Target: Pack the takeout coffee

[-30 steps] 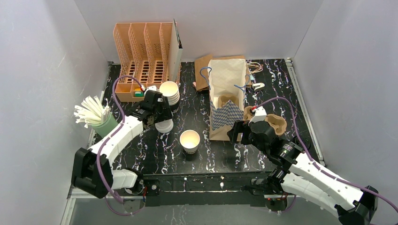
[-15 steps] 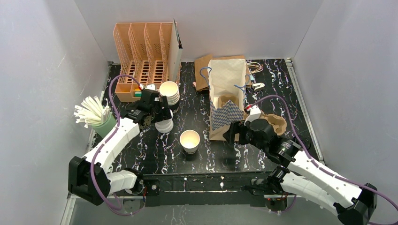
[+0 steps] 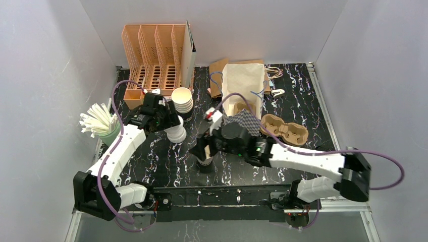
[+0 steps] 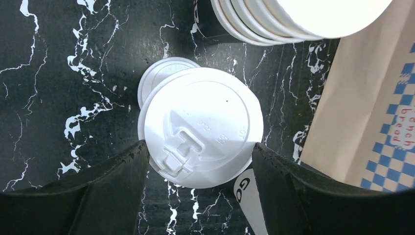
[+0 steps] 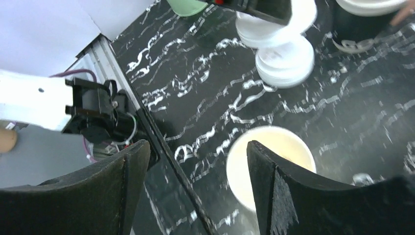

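- Black marbled table, grey walls; uncapped cup stands near-centre, left of the paper bag, under the right gripper
- right gripper spread wide, gripping nothing; cup sits off toward one finger, so centre it before closing and squeeze lightly, as the paper wall will likely buckle
- left gripper clamped across a lid, just above the lid stack, far-left of cup
- carry lid level, press rim down evenly
- cup: white paper, cream inside; lid: round white plastic, moulded sip tab
- pulp tray right of bag, both pockets empty
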### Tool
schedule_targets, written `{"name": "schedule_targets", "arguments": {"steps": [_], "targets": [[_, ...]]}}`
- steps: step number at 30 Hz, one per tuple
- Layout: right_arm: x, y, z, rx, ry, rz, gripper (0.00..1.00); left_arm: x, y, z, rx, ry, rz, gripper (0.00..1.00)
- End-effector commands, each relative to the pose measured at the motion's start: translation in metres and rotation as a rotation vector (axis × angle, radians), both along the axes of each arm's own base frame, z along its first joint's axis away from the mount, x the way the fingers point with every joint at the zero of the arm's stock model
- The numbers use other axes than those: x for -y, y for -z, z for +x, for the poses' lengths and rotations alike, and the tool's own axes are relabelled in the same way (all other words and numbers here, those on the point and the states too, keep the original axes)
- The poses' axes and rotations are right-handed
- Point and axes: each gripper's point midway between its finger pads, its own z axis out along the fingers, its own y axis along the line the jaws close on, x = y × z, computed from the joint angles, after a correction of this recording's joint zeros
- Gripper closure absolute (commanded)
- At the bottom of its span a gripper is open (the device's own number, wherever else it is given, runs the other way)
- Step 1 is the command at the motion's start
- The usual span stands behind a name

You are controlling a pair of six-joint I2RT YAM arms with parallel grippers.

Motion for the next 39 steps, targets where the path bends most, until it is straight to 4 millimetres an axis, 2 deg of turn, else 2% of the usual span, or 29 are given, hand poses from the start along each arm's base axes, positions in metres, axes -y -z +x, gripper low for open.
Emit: {"name": "schedule_targets", "arguments": {"steps": [1,3,5,6,9,11,17,22,27,31,36,39], "targets": [[-0.05,-0.06,0.024,0.152,0.044,0.172,0.2,0.001,-0.029,0.001,0.03,0.026,-0.122,0.28],[-0.065,-0.063,0.036,0.159,0.08,0.195,0.22,-0.004,-0.034,0.003,0.036,0.016,-0.158,0.28],[-0.078,-0.057,0.051,0.145,0.142,0.186,0.33,-0.013,-0.034,0.005,0.034,-0.005,-0.195,0.29],[-0.088,-0.045,0.061,0.135,0.166,0.153,0.38,-0.014,-0.032,0.006,0.029,-0.006,-0.219,0.29],[-0.102,-0.028,0.087,0.083,0.216,0.102,0.43,-0.014,-0.027,0.005,0.005,-0.003,-0.316,0.3],[-0.107,-0.023,0.097,0.035,0.204,0.122,0.43,-0.016,-0.027,0.005,0.009,-0.01,-0.351,0.3],[-0.104,-0.027,0.1,0.022,0.186,0.148,0.41,-0.019,-0.025,0.001,0.015,0.002,-0.329,0.31],[-0.096,-0.054,0.077,0.025,0.081,0.164,0.4,-0.017,-0.029,-0.011,0.043,0.023,-0.333,0.31],[-0.08,-0.091,0.039,-0.009,-0.067,0.184,0.38,-0.006,-0.031,-0.028,0.075,0.043,-0.354,0.31],[-0.057,-0.114,0.023,-0.013,-0.094,0.159,0.36,0.018,-0.038,-0.036,0.12,0.084,-0.306,0.31],[-0.012,-0.152,0.02,0.039,-0.007,0.168,0.34,0.052,-0.048,-0.046,0.149,0.169,-0.252,0.32],[0.023,-0.158,0.025,0.073,0.102,0.15,0.33,0.07,-0.043,-0.056,0.145,0.222,-0.217,0.32]]}}
